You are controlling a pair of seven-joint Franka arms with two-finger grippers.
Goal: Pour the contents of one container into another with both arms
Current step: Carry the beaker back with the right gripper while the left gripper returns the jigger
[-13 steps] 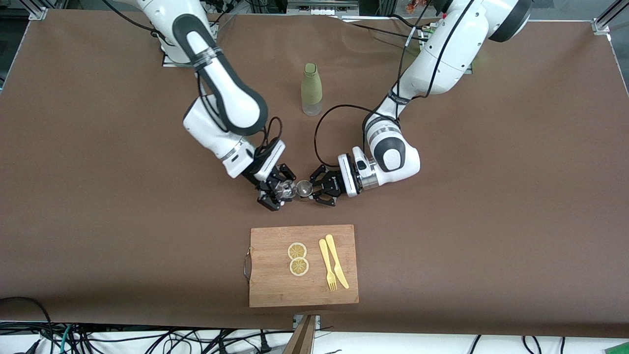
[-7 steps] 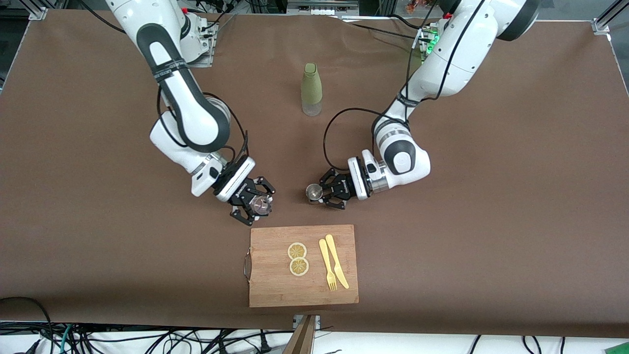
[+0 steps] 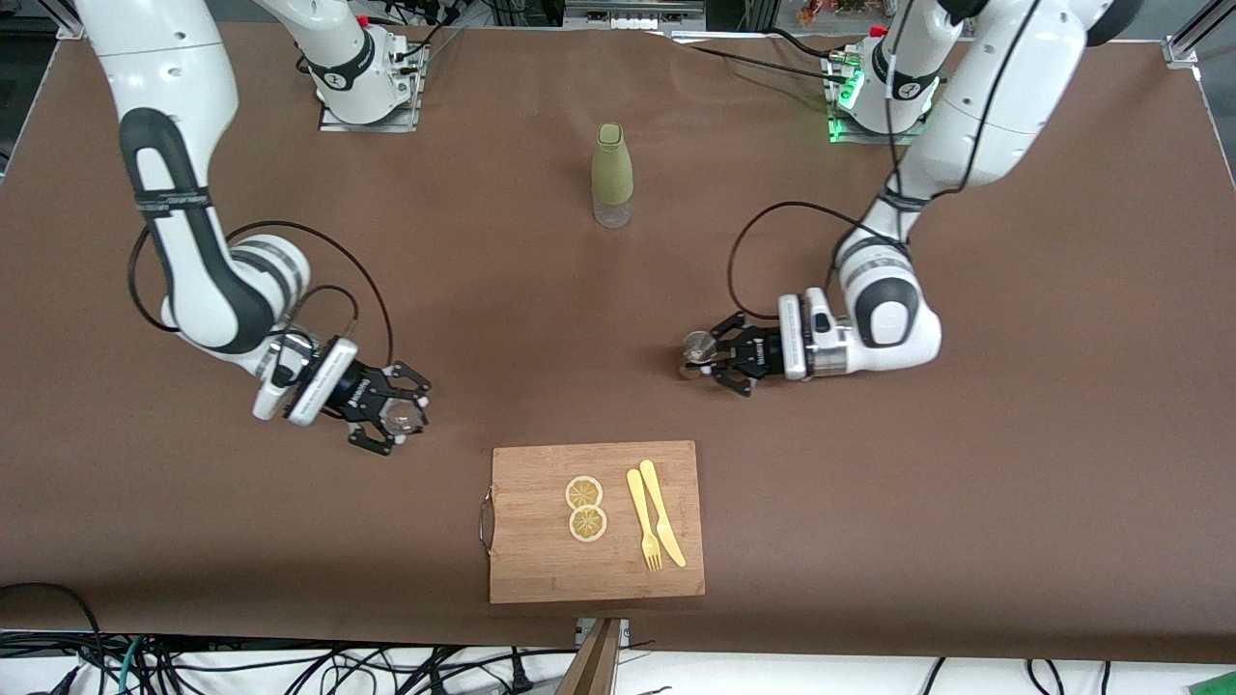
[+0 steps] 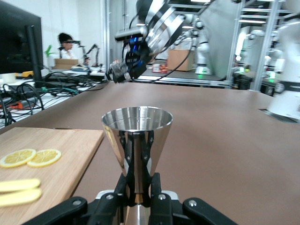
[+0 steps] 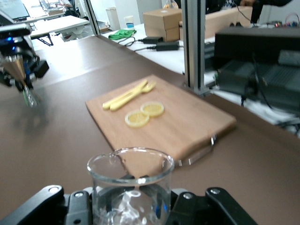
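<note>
My left gripper [image 3: 713,359] is shut on the waist of a steel jigger [image 3: 696,347], held upright over the brown table toward the left arm's end. In the left wrist view the jigger [image 4: 137,136] stands between the fingers of my left gripper [image 4: 137,187]. A clear glass beaker [image 3: 403,417] sits in my right gripper [image 3: 394,418], which is shut on it over the table toward the right arm's end. The right wrist view shows the beaker [image 5: 130,185] upright in my right gripper [image 5: 131,204], with the jigger [image 5: 18,69] small in the distance.
A wooden cutting board [image 3: 541,569] lies near the front edge, carrying two lemon slices [image 3: 585,508] and a yellow fork and knife [image 3: 655,526]. A green bottle [image 3: 612,174] stands farther from the front camera, midway between the arms' bases.
Both grippers were together at the table's middle with beaker and jigger touching. They have since drawn apart, each carrying its vessel toward its own arm's end.
</note>
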